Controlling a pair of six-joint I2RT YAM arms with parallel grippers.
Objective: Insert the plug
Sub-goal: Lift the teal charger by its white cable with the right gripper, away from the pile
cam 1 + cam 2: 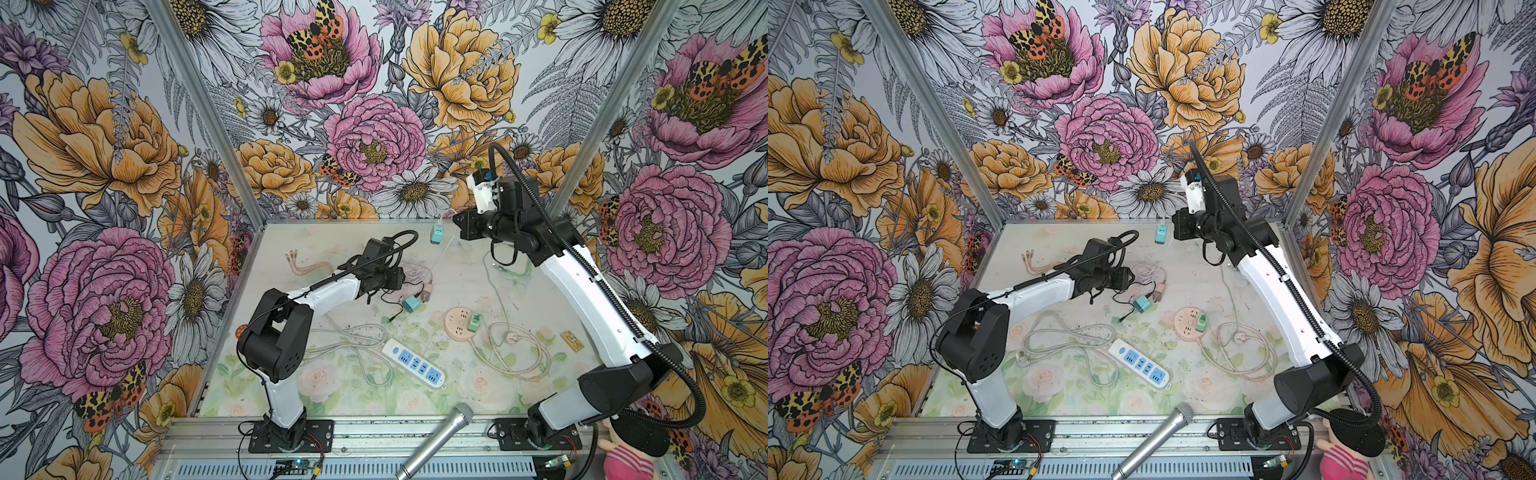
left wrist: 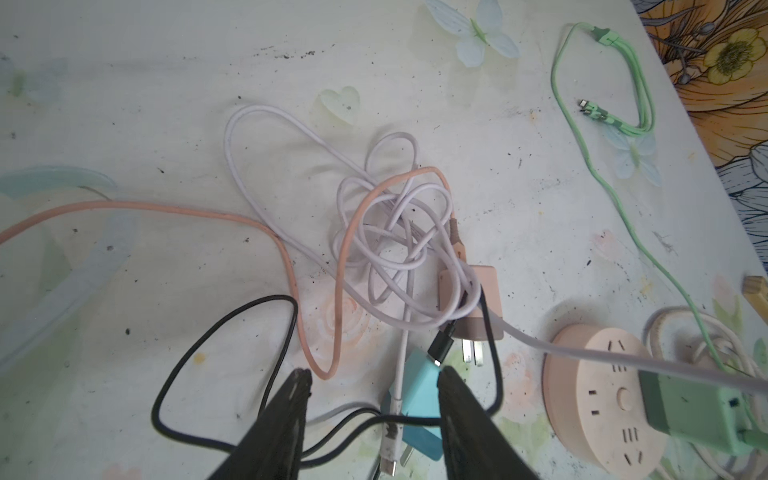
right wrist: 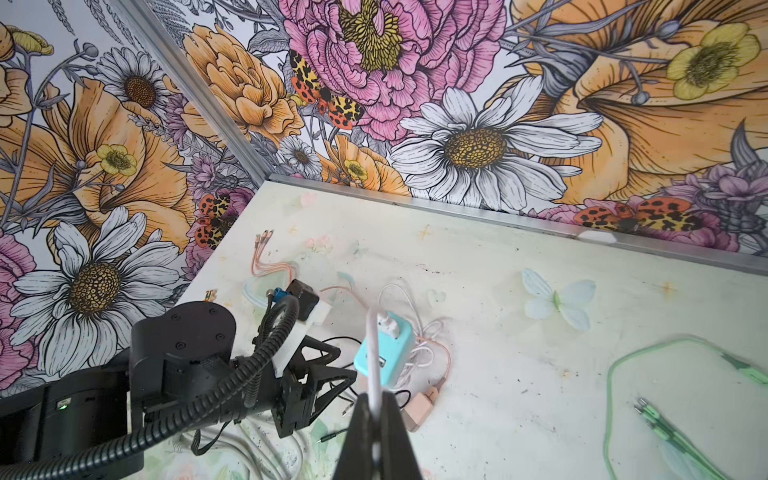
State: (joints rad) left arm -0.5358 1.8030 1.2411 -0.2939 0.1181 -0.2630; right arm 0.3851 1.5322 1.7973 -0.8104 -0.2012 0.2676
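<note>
A teal charger plug hangs in the air from a white cable, and my right gripper is shut on that cable just above it. Both top views show this plug dangling near the back edge, left of the right gripper. My left gripper is open above a second teal plug lying on the table with its prongs showing. One finger hides that plug's edge. A black cable and a white cable cross it. A pink plug lies beside it in a cable tangle.
A white power strip with blue sockets lies mid-table. A round pink socket hub carries a green adapter. Looped cords, a green cable, a pink multi-end cable and a microphone lie around.
</note>
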